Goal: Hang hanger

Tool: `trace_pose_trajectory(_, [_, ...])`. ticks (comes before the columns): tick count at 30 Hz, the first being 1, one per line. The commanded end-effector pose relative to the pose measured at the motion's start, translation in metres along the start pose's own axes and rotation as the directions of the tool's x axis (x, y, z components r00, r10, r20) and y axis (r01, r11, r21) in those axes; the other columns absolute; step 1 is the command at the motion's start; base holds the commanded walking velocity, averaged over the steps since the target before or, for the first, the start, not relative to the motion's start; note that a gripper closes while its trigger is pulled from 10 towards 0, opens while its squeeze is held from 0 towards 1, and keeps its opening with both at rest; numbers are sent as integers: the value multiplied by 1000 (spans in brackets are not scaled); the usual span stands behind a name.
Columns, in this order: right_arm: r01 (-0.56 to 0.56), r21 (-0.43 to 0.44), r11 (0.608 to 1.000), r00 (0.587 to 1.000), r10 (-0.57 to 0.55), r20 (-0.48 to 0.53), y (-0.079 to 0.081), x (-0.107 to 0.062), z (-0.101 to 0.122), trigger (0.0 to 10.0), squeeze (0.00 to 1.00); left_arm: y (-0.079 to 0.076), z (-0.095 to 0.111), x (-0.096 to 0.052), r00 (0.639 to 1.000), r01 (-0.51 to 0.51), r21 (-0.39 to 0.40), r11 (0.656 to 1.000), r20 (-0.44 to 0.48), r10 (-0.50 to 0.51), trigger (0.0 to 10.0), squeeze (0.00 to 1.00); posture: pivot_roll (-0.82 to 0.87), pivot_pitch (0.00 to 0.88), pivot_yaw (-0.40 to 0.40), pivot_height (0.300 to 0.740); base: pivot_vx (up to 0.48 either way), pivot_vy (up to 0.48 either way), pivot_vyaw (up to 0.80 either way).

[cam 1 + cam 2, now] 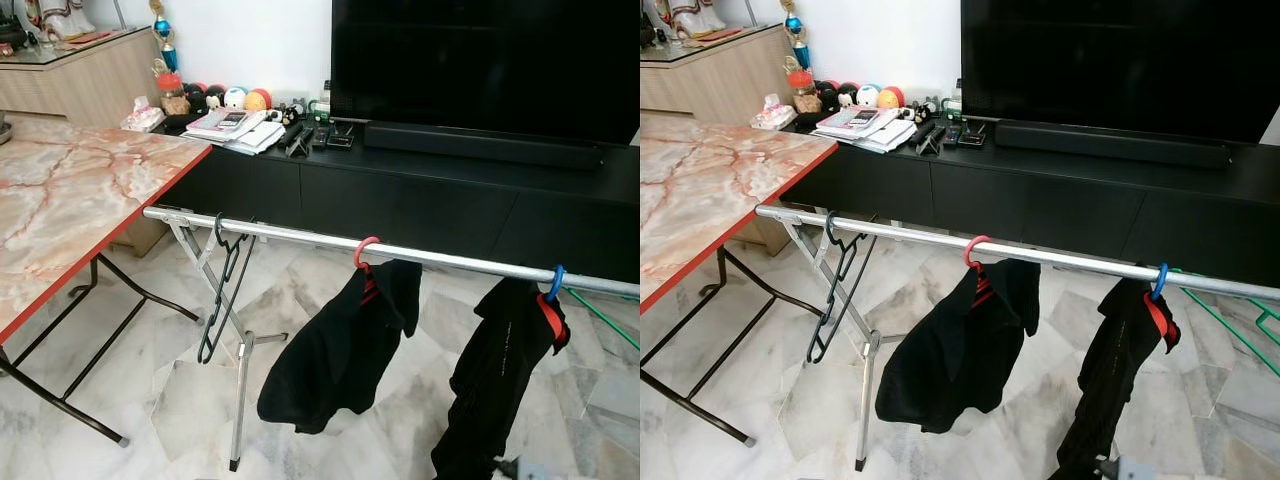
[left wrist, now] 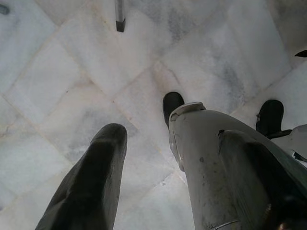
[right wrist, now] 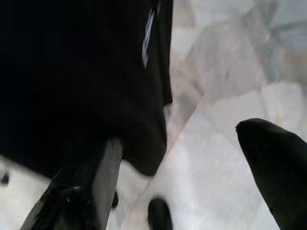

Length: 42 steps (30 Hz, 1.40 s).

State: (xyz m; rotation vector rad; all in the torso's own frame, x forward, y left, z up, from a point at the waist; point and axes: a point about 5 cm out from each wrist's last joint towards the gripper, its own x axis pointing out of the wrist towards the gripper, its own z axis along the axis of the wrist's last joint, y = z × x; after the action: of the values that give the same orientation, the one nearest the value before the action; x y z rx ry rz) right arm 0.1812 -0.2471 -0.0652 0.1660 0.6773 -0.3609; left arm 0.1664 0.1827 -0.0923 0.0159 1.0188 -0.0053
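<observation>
Your left claw (image 2: 144, 163) hangs open over the pale marble floor (image 2: 57, 86), holding nothing. Your right claw (image 3: 187, 177) is open too, beside the black garment on the blue hook (image 1: 500, 380). The bare black wire hanger (image 1: 222, 290) already hangs on the silver metal rail (image 1: 300, 236), so I judge the task nearly finished. The orange-edged marble worktop (image 1: 70, 190) crowds your left; free rail lies between the garments.
</observation>
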Motion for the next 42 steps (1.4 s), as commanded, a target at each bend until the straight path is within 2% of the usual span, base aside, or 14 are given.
trace_pose_trajectory(1, [18, 5, 1000, 999, -18, 51, -7, -5, -2, 10000, 0, 0, -6, -1, 1000, 8, 24, 1000, -24, -7, 10000, 0, 45, 27, 1, 740, 0, 0, 0])
trace_pose_trajectory(7, [-18, 10, 1000, 963, 14, 270, -6, -23, 9, 10000, 0, 1, -6, -1, 1000, 11, 34, 999, -26, -10, 10000, 0, 27, 14, -6, 740, 0, 0, 0])
trace_pose_trajectory(12, [35, 8, 999, 927, -36, 374, -11, -46, 16, 10000, 0, 1, -6, -1, 999, 21, 51, 998, -29, -20, 10000, 0, 19, 4, -6, 740, 0, 0, 0])
trace_pose_trajectory(15, [118, -4, 993, 862, -100, 497, -19, -66, 35, 10000, 0, 1, -6, -1, 999, 23, 55, 998, -30, -22, 10000, 0, 12, 0, -7, 740, 0, 0, 0])
trace_pose_trajectory(17, [203, -23, 979, 775, -146, 615, -24, -81, 68, 10000, 0, 1, -6, -1, 999, 24, 57, 998, -30, -23, 10000, 0, 7, 0, -7, 740, 0, 0, 0])
trace_pose_trajectory(22, [192, -39, 981, 715, -112, 690, -13, -77, 106, 10000, 0, 0, -6, -1, 999, 28, 62, 998, -31, -27, 10000, 0, 4, 0, -6, 740, 0, 0, 0])
trace_pose_trajectory(24, [132, -44, 990, 716, -64, 695, -1, -68, 121, 10000, 0, 0, -6, -1, 999, 31, 65, 997, -31, -29, 10000, 0, 7, 0, -6, 740, 0, 0, 0])
trace_pose_trajectory(25, [78, -102, 992, 744, 11, 668, 15, -57, 128, 10000, 0, 0, -6, -1, 999, 30, 70, 997, -32, -28, 10000, 0, 15, 0, -8, 740, 0, 0, 0])
trace_pose_trajectory(26, [78, -102, 992, 744, 11, 668, 15, -57, 128, 10000, 0, 0, -6, -1, 999, 30, 70, 997, -32, -28, 10000, 0, 15, 0, -8, 740, 0, 0, 0])
trace_pose_trajectory(28, [-34, -157, 987, 808, 120, 577, 38, -38, 131, 10000, 0, -1, -5, -1, 999, 30, 72, 997, -31, -28, 10000, 0, 35, 0, -11, 740, 0, 0, 0])
trace_pose_trajectory(29, [-34, -157, 987, 808, 120, 577, 38, -38, 131, 10000, 0, -1, -5, -1, 999, 30, 72, 997, -31, -28, 10000, 0, 35, 0, -11, 740, 0, 0, 0])
trace_pose_trajectory(31, [-70, -199, 977, 851, 163, 499, 53, -18, 139, 10000, 0, -1, -4, 0, 999, 26, 63, 998, -24, -25, 10000, 0, 44, 0, -10, 740, 0, 0, 0])
trace_pose_trajectory(39, [-24, -137, 990, 855, 91, 510, 56, -2, 167, 10000, 0, 0, -3, 0, 999, 27, 67, 997, -24, -25, 10000, 0, 52, 2, 3, 740, 0, 0, 0])
trace_pose_trajectory(42, [13, -90, 996, 834, 39, 551, 52, -2, 180, 10000, 0, 0, -2, 0, 999, 28, 78, 997, -24, -27, 10000, 0, 58, 8, 2, 740, 0, 0, 0])
